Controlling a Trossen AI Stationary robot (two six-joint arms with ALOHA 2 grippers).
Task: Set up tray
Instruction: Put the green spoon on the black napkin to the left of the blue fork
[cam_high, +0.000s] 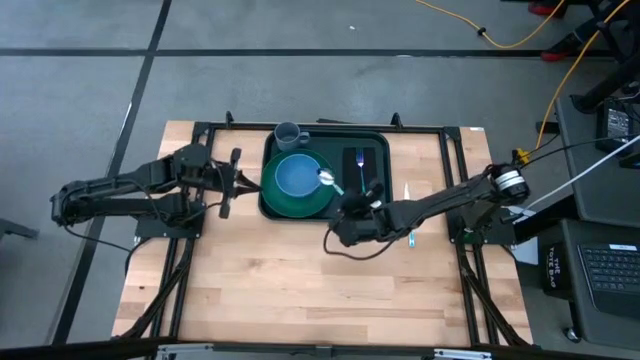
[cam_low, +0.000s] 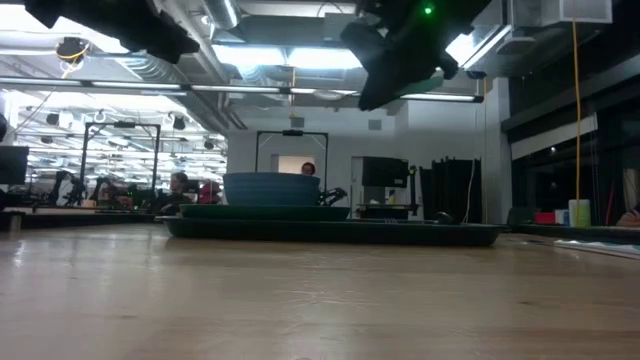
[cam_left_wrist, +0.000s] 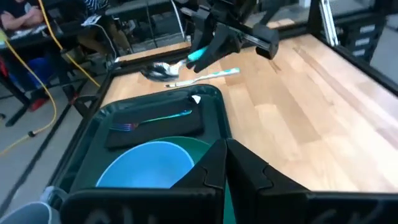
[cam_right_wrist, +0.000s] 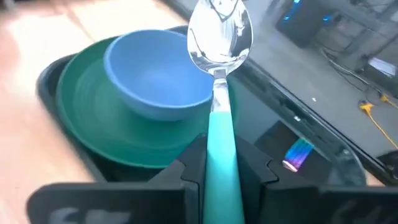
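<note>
Holding a spoon (cam_right_wrist: 219, 74), the right claw (cam_high: 352, 212) hovers over the tray (cam_high: 372, 140).

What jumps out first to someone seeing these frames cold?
The right end effector holds a teal-handled spoon over the tray, just beside the blue bowl that sits on the green plate. A fork lies on a black rectangle in the tray's right part, and a cup stands at its far left corner. The left end effector, shut and empty, waits just left of the tray.
</note>
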